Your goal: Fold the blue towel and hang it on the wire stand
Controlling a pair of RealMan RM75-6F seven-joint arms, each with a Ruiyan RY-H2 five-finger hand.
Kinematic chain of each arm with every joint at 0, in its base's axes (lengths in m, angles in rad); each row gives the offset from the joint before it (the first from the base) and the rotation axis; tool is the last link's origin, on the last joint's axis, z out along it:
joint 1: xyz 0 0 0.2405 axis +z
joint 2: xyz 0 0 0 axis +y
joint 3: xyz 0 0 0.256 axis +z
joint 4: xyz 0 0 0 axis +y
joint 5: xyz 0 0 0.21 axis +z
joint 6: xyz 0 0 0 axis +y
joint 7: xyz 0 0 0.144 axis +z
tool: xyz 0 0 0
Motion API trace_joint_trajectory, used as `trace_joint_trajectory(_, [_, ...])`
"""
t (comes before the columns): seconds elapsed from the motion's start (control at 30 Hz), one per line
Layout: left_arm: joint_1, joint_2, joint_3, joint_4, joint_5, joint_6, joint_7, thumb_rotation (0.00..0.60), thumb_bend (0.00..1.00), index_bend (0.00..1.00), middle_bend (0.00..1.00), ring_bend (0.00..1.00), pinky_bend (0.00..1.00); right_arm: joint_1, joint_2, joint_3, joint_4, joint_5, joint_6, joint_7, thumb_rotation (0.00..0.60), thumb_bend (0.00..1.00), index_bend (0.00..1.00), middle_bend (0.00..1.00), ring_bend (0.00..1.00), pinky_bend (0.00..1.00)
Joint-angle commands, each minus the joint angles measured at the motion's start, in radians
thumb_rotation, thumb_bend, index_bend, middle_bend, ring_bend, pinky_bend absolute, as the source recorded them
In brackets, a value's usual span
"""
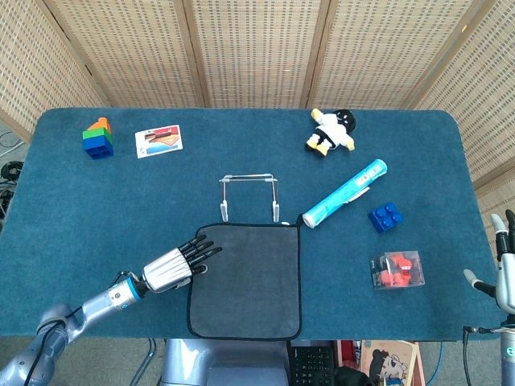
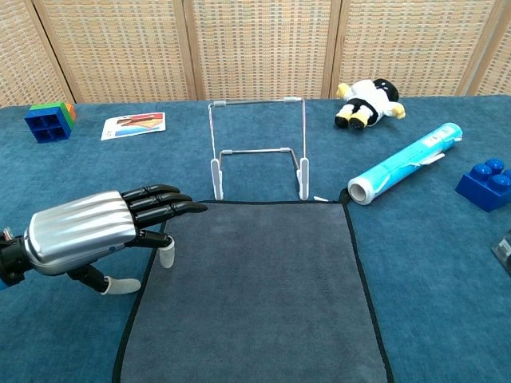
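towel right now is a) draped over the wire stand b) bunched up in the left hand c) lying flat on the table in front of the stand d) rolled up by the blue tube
c: the towel lies spread flat just in front of the wire stand, with the left hand open at its left edge.

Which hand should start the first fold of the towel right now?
Left. The left hand is open with its fingertips over the towel near its left edge. The right hand sits off the table's right side, far from the towel.
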Motion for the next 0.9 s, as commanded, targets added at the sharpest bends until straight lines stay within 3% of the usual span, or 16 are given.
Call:
trace_joint_trajectory(0.03, [-0.001, -0.006, 0.005, 0.002, -0.002, -0.003, 0.003, 0.600, 0.27, 0.45, 0.00, 0.00, 0.04, -0.001, 0.001, 0.000, 0.000, -0.001, 0.000, 0.002, 0.600, 0.00, 0.00, 0.00, 0.00, 0.00])
trace_joint_trajectory(0.27, [-0.002, -0.023, 0.016, 0.008, -0.013, -0.009, 0.010, 0.600, 0.28, 0.45, 0.00, 0.00, 0.04, -0.002, 0.006, 0.001, -0.002, 0.000, 0.001, 0.016, 0.600, 0.00, 0.00, 0.00, 0.00, 0.00])
trace_joint_trajectory(0.63, [-0.007, -0.030, 0.021, 0.011, -0.030, -0.009, 0.008, 0.600, 0.43, 0.47, 0.00, 0.00, 0.04, -0.004, 0.011, 0.001, -0.002, -0.002, 0.001, 0.027, 0.600, 0.00, 0.00, 0.00, 0.00, 0.00])
trace_joint_trajectory(0.9, [-0.010, -0.029, 0.022, 0.005, -0.039, -0.003, 0.006, 0.600, 0.44, 0.49, 0.00, 0.00, 0.04, -0.006, 0.013, 0.000, -0.004, -0.005, 0.005, 0.032, 0.600, 0.00, 0.00, 0.00, 0.00, 0.00])
